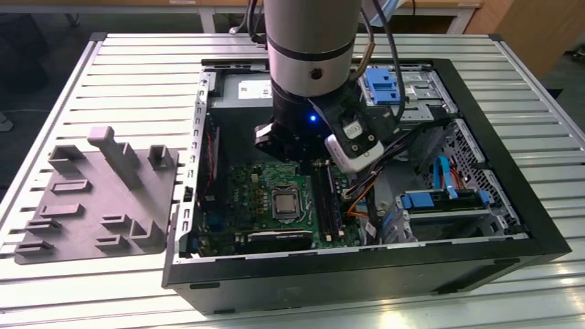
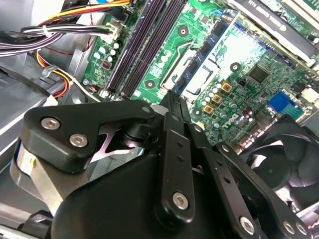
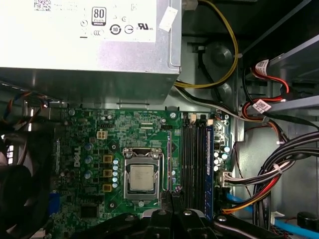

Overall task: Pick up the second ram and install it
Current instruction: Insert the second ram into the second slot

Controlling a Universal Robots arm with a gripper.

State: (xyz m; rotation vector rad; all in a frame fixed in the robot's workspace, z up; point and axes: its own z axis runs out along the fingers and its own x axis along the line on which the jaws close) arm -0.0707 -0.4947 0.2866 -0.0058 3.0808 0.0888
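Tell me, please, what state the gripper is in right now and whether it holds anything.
Gripper: closed, holding the second ram by one end above the motherboard.

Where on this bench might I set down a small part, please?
The slatted table is bare beyond the grey tray and along the case on the exterior view's right. Inside it is crowded: cables bunch beside the memory slots.
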